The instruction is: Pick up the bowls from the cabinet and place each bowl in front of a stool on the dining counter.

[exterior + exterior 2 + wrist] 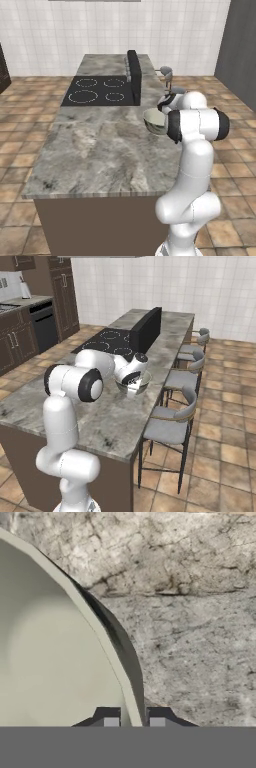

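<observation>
From the right base view I see the arm reaching over the dining counter, its gripper clamped on the near rim of the olive-grey bowl. The bowl sits at the counter's stool-side half, in line with the nearest stool. Three stools stand along that edge. The cooktop and black panel lie beyond.

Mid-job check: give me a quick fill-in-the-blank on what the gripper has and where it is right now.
1. The gripper is pinching the rim of the olive-grey ____.
2. Inside, the bowl is coloured ____.
3. It is over the dining counter, on the side lined with ____.

Missing words: bowl; cream; stools
</observation>
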